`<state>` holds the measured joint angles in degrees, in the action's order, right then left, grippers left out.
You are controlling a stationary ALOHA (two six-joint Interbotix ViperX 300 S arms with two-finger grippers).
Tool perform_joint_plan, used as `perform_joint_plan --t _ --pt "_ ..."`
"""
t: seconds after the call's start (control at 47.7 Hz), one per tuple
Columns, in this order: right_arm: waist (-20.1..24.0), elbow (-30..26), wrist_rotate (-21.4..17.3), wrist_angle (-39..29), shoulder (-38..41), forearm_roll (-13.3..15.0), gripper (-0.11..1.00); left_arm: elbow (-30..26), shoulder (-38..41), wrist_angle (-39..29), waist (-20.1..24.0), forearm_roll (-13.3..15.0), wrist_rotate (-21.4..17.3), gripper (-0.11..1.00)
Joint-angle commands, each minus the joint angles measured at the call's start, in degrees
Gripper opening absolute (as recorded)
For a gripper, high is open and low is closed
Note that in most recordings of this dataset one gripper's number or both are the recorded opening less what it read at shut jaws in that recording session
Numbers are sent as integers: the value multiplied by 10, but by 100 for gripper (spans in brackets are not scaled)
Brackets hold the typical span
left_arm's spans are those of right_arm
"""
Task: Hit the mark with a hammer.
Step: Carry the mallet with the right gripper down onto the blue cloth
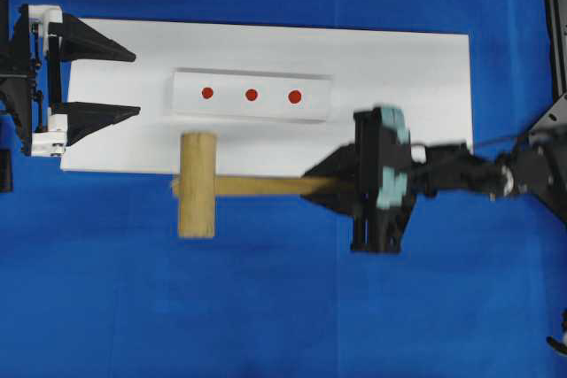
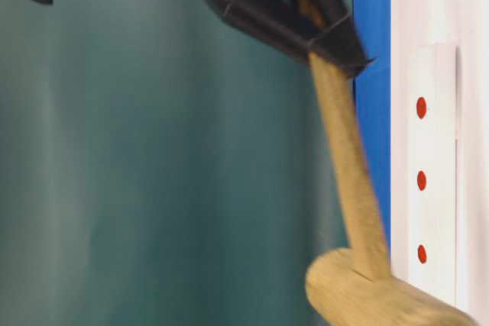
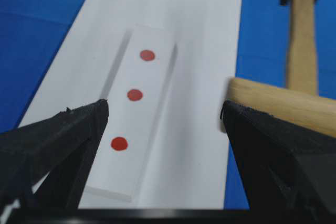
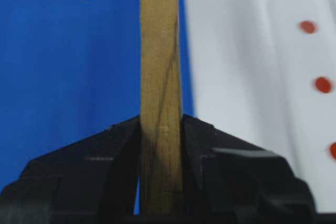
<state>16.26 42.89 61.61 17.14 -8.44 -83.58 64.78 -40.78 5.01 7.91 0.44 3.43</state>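
The mark (image 1: 207, 92) is the left-end red dot on the white block (image 1: 252, 117); it also shows as the mark (image 3: 119, 144), the mark (image 4: 307, 26) and the mark (image 2: 422, 253). The wooden hammer (image 1: 197, 185) is held by its handle end in my right gripper (image 1: 332, 185), which is shut on it, as the right wrist view shows (image 4: 161, 121). Its head hangs at the board's near edge, in front of and slightly left of the mark. The handle slants up toward the gripper. My left gripper (image 1: 135, 84) stands open over the board's left end, nothing between its fingers (image 3: 79, 129).
The block lies on a flat white board (image 1: 399, 68) set on blue cloth (image 1: 266, 307). Two more red dots, the middle dot (image 1: 252, 94) and the largest dot (image 1: 295, 96), sit right of the mark. The right arm (image 1: 496, 174) reaches in from the right edge.
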Motion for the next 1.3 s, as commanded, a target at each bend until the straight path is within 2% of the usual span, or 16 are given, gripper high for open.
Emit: perform_joint_plan --t 0.0,0.126,0.293,0.943,1.278 --pt "33 -26 -2 31 11 -13 9 -4 -3 5 3 0 -1 85" --pt "57 -43 -10 33 44 -24 9 -4 -3 6 3 0 -1 85" --pt "68 -60 -13 33 74 -26 9 -1 -3 6 3 0 -1 85" --pt "69 -93 -18 3 177 -28 9 0 -3 8 3 0 -1 85" --pt "68 -86 -33 3 214 -28 9 0 -4 11 4 0 0 85"
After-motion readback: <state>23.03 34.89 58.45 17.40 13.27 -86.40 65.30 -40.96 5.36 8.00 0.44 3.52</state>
